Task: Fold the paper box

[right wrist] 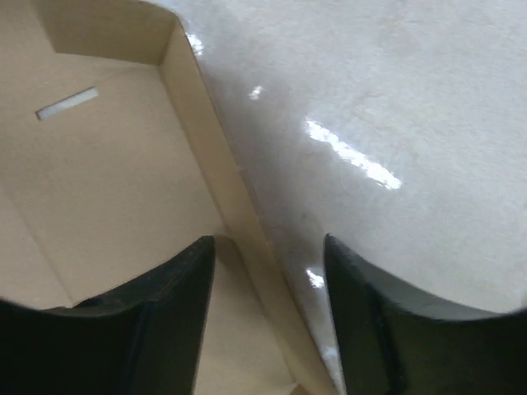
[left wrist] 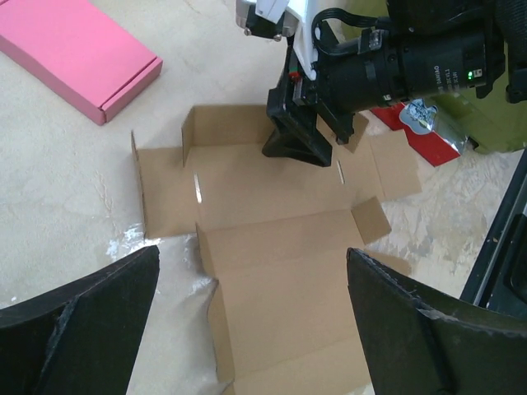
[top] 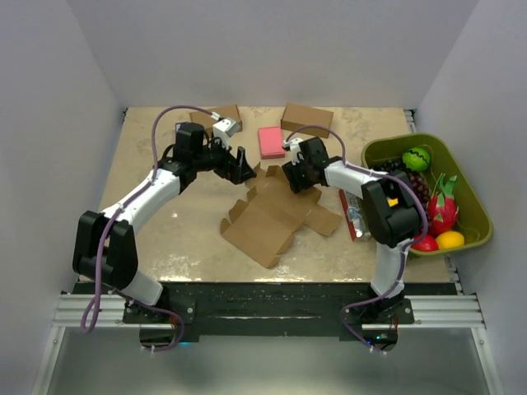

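At the left of the overhead view, the left pincer (top: 239, 167) is hovering above the upper left corner of the paper box (top: 276, 216), its jaws standing wide and released, gripping nothing. In its own wrist view the left pincer (left wrist: 255, 313) is looking down over the cardboard with both dark fingers clear of the sheet. The paper box (left wrist: 272, 239) is lying in the middle of the counter (top: 181, 230), mostly flat and spread out, with only a few small side flaps and a short back wall standing up a little (none of the long panels is looking folded over or tucked). Right of centre, the right pincer (top: 296, 177) is pressing down at the sheet's upper edge. Its wrist view is showing the right pincer (right wrist: 268, 271) with jaws parted, straddling a raised wall of the paper box (right wrist: 107, 164) without visibly pinching it. So the job is looking barely begun: raising the walls, tucking the tabs and closing the lid are all remaining. At the far right, a green bin (top: 478, 206) is sitting untouched.
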Tool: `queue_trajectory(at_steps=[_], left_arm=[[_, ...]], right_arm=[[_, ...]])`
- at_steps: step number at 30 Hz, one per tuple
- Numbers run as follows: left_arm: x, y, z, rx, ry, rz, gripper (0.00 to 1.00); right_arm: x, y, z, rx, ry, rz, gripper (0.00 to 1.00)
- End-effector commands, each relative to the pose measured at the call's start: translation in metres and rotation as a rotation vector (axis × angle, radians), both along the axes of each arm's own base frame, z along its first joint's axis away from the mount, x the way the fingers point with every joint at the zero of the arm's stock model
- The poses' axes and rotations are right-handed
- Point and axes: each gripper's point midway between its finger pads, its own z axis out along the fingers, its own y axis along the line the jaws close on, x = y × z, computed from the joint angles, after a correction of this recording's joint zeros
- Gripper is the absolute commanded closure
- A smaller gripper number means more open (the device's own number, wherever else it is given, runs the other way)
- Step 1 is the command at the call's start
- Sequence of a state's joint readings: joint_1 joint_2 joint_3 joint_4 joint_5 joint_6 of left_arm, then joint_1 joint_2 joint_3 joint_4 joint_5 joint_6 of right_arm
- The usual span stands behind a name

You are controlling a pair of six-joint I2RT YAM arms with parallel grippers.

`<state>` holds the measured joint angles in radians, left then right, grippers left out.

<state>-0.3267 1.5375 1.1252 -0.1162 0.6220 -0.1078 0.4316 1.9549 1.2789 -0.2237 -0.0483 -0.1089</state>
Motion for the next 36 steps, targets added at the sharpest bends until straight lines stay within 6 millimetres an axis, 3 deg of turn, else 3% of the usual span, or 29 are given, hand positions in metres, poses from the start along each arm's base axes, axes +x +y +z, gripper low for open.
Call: queue_trajectory(at_steps=[1, 2, 3, 5, 7, 8, 10, 11, 14, 15, 17, 18, 21, 28, 31, 32, 34, 36], left_arm=[[0.013, 0.008, 0.011, 0.047, -0.048, 0.025, 0.0], [0.015, 0.013, 0.009, 0.067, -0.047, 0.049, 0.0], [0.016, 0.016, 0.012, 0.072, -0.056, 0.06, 0.0], [0.018, 0.021, 0.016, 0.072, -0.07, 0.072, 0.0], [0.02, 0.029, 0.024, 0.067, -0.086, 0.09, 0.0], [0.019, 0.031, 0.028, 0.06, -0.092, 0.09, 0.0], [0.019, 0.038, 0.04, 0.046, -0.118, 0.099, 0.0], [0.017, 0.039, 0.046, 0.033, -0.127, 0.089, 0.0], [0.008, 0.048, 0.081, -0.014, -0.21, 0.07, 0.0], [0.009, 0.06, 0.088, -0.029, -0.23, 0.089, 0.0], [-0.001, 0.068, 0.118, -0.095, -0.317, 0.081, 0.0], [-0.003, 0.078, 0.122, -0.099, -0.334, 0.103, 0.0], [-0.01, 0.077, 0.125, -0.103, -0.358, 0.076, 0.0], [-0.015, 0.068, 0.126, -0.135, -0.39, 0.041, 0.0], [-0.018, 0.054, 0.109, -0.089, -0.378, 0.029, 0.0], [-0.024, 0.039, 0.106, -0.071, -0.387, -0.005, 0.0], [-0.03, 0.028, 0.091, 0.01, -0.39, -0.016, 0.0], [-0.03, 0.024, 0.088, 0.01, -0.387, -0.015, 0.0]], right_arm=[[0.0, 0.021, 0.026, 0.09, -0.033, 0.09, 0.56], [-0.002, 0.02, 0.029, 0.092, -0.03, 0.09, 0.72], [-0.005, 0.02, 0.033, 0.097, -0.036, 0.088, 0.79], [-0.013, 0.017, 0.051, 0.116, -0.055, 0.087, 0.93], [-0.024, 0.014, 0.06, 0.123, -0.053, 0.087, 1.0], [-0.027, 0.015, 0.083, 0.15, -0.092, 0.094, 1.0], [-0.039, 0.014, 0.098, 0.17, -0.104, 0.108, 1.0], [-0.047, 0.014, 0.116, 0.19, -0.123, 0.121, 1.0], [-0.065, 0.02, 0.142, 0.235, -0.138, 0.157, 1.0], [-0.072, 0.023, 0.16, 0.27, -0.163, 0.186, 1.0], [-0.082, 0.026, 0.176, 0.293, -0.171, 0.215, 1.0], [-0.087, 0.027, 0.188, 0.309, -0.184, 0.232, 1.0], [-0.098, 0.027, 0.213, 0.322, -0.201, 0.266, 1.0], [-0.116, 0.03, 0.232, 0.364, -0.209, 0.315, 1.0], [-0.12, 0.033, 0.231, 0.38, -0.198, 0.33, 1.0], [-0.121, 0.034, 0.228, 0.379, -0.188, 0.331, 1.0], [-0.123, 0.037, 0.224, 0.374, -0.166, 0.339, 1.0], [-0.124, 0.039, 0.223, 0.377, -0.159, 0.351, 1.0]])
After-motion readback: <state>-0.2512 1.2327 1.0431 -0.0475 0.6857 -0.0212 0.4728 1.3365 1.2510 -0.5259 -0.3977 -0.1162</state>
